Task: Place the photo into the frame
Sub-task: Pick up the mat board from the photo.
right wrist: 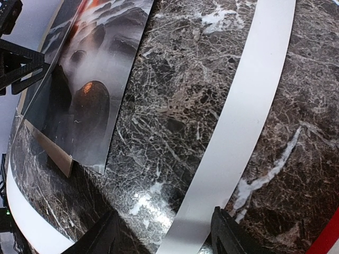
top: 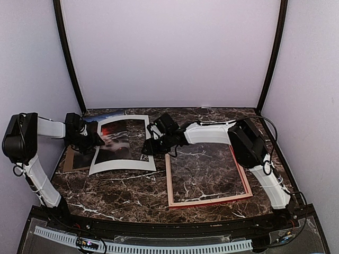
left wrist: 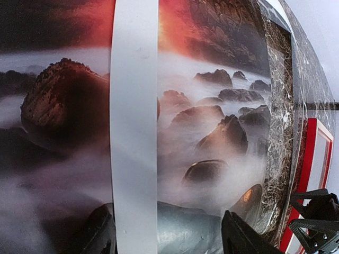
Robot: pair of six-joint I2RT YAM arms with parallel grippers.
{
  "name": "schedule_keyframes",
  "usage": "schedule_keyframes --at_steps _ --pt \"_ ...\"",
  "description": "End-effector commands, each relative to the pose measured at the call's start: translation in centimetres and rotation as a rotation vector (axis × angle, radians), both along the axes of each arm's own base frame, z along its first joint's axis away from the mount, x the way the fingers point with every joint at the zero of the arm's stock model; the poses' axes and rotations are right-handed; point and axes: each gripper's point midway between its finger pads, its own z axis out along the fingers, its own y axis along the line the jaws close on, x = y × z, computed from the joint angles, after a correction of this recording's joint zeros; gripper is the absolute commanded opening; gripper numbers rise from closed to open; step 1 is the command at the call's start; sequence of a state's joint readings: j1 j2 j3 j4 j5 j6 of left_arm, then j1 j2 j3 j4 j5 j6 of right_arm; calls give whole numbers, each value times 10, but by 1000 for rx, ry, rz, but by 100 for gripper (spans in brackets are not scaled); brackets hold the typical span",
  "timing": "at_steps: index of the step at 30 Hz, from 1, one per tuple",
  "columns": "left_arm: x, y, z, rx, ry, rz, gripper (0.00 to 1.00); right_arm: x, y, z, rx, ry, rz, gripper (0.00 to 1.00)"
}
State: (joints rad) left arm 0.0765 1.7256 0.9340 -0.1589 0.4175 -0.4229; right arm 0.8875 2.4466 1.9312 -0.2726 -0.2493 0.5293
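Observation:
The photo (top: 114, 140) lies flat at the left under a white mat (top: 123, 165). It is shifted left, so it fills only the left part of the mat's window and sticks out past the mat's left edge. My left gripper (top: 94, 138) is low over that left edge. In the left wrist view my left gripper (left wrist: 164, 222) has its jaws apart astride the mat strip (left wrist: 132, 132), over the photo (left wrist: 212, 106). My right gripper (top: 150, 144) is at the mat's right strip (right wrist: 238, 121); in the right wrist view it (right wrist: 164, 222) also has its jaws apart. The red frame (top: 209, 200) lies on the right.
A brown backing board (top: 68, 159) shows under the photo's left side, and its pale edge (right wrist: 53, 153) appears in the right wrist view. A bluish sheet (top: 108, 114) peeks out behind the mat's far corner. Marble tabletop (top: 132, 190) lies in front, and walls close in on three sides.

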Motion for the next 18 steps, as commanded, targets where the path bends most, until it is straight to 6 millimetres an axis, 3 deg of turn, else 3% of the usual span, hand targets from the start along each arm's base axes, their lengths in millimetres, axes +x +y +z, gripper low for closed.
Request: schedule_keyframes --at_steps 1,10,18 --pt "-17 -11 4 -63 42 -21 71 -24 -21 -43 -112 123 -5 60" --pt "-24 -2 1 29 56 -26 60 -28 -19 -47 -108 141 11 59" --pt "-29 -10 -6 188 99 -82 52 -27 -19 -47 -107 141 16 59"
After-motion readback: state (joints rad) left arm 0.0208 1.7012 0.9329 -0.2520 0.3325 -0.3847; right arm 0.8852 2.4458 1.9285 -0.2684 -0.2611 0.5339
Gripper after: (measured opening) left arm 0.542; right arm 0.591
